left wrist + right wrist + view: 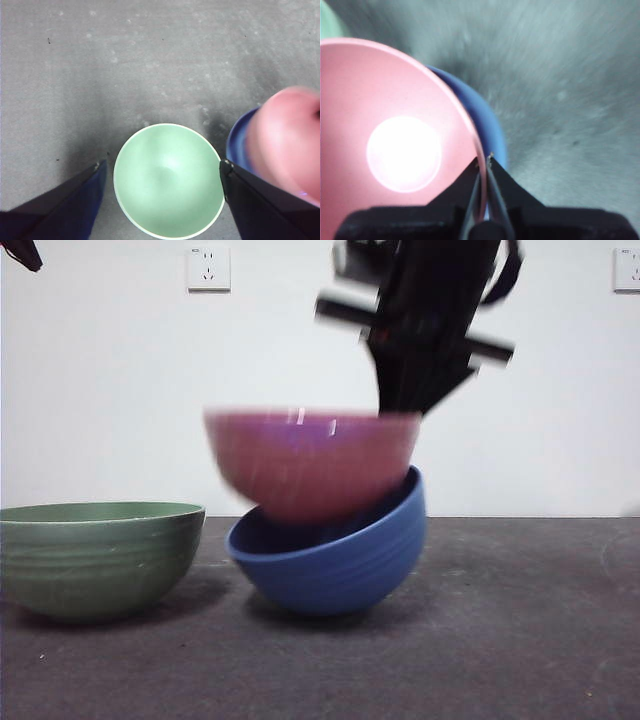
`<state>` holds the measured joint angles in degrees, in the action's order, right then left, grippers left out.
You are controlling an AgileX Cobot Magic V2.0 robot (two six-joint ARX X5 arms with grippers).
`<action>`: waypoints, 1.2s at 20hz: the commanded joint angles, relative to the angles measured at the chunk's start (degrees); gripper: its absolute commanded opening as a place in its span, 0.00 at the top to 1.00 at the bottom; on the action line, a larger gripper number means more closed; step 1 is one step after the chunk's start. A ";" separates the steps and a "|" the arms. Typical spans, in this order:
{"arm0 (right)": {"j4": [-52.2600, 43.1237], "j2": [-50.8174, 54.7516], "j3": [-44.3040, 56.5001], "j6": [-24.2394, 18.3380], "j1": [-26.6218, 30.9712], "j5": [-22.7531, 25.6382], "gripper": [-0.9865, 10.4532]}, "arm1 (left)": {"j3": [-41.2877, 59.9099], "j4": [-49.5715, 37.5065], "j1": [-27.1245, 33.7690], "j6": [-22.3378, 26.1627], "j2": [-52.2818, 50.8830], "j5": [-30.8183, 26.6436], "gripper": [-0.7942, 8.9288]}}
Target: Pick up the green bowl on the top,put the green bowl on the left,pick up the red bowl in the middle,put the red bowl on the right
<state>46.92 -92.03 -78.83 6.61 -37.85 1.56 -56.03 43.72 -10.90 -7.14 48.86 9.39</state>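
The green bowl (98, 557) stands upright on the table at the left; the left wrist view shows it (168, 180) from above, between the spread jaws of my left gripper (162, 167), which is open and well above it. My right gripper (402, 400) comes down from the top and is shut on the right rim of the red bowl (310, 462), holding it lifted and blurred just above the blue bowl (335, 558), which is tipped to the left. The right wrist view shows the right gripper (485, 162) pinching the red bowl's (395, 140) rim, with the blue bowl (487, 125) beneath.
The dark grey table (520, 640) stretches to the right of the bowls. A white wall with two sockets (208, 268) stands behind. A black arm tip (20, 252) shows at the top left corner.
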 commanded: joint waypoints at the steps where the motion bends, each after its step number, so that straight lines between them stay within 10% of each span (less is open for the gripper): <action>1: 1.68 5.33 -0.63 -0.11 0.72 0.02 0.92 | 0.04 -0.57 -0.02 -0.37 -0.09 -0.17 0.53; 14: 19.19 23.69 9.51 -1.62 24.68 10.67 0.92 | 0.04 -0.83 -0.02 -0.37 -0.09 -0.11 0.53; 24: -5.22 12.66 24.79 -1.92 29.53 -3.45 0.92 | 0.04 -1.42 -0.02 -0.37 -0.09 -0.11 0.53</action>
<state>41.98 -78.94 -54.30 4.69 -8.23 -1.04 -56.03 42.83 -10.90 -7.14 48.86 9.41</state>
